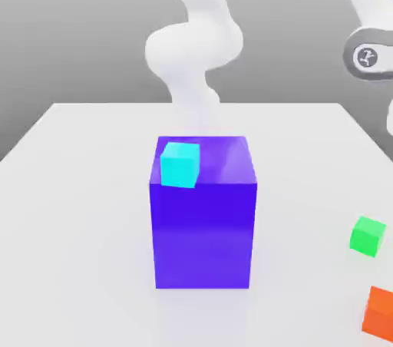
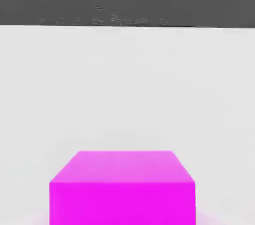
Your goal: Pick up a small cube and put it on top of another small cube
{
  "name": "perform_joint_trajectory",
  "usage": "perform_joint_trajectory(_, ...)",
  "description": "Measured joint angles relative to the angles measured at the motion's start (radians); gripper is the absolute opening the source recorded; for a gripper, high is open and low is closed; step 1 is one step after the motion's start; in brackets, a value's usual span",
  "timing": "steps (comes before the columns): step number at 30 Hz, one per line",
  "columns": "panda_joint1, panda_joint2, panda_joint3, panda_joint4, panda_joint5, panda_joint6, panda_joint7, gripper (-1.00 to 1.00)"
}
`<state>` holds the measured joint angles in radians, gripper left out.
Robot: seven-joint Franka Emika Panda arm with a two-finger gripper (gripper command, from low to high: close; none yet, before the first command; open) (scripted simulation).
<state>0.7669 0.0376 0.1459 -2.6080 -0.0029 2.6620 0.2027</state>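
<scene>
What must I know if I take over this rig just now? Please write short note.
Gripper: shut; whether it grips the magenta cube, close before the hand camera, I cannot confirm.
Other cubes: cyan on the blue-violet block; green and orange on the table.
Done: no stack on cyan or green.
Left: confirm grip, then place magenta on another small cube.
</scene>
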Motion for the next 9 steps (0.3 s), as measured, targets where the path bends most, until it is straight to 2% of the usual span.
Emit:
perform_joint_trajectory(4, 0.004, 0.122, -0.023, -0.007, -0.054, 0.112, 0.043, -1.0)
perform_joint_trajectory(5, 0.01, 0.154, -0.03, -0.006, -0.066, 0.142, 0.051, 1.0)
perform_joint_trajectory(9, 0.01, 0.154, -0.03, -0.006, -0.066, 0.142, 0.051, 1.0)
